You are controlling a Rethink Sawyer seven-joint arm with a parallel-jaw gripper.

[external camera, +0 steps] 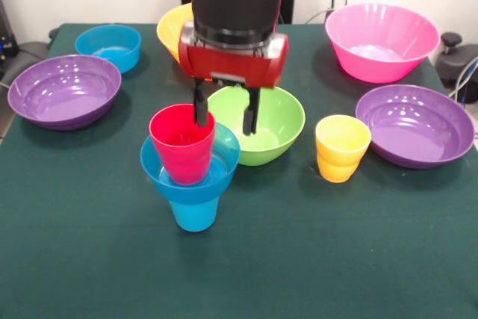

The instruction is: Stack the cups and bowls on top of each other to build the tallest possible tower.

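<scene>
The tower stands at front centre: a blue cup [193, 212] at the bottom, a small blue bowl [226, 156] on it, and a red cup [181, 147] resting in that bowl, leaning a little. My gripper [225, 116] hangs just behind and to the right of the red cup. It is open: one finger [200, 108] is at the red cup's far rim, the other [250, 113] is over the lime green bowl [276, 128]. The yellow cup [342, 147] stands upright to the right.
Purple bowls sit at left [63, 91] and right [415, 125]. A second small blue bowl [110, 46] is at back left, the orange bowl [170, 29] half hidden behind the arm, and the pink bowl [381, 41] at back right. All are on the green table [314, 259].
</scene>
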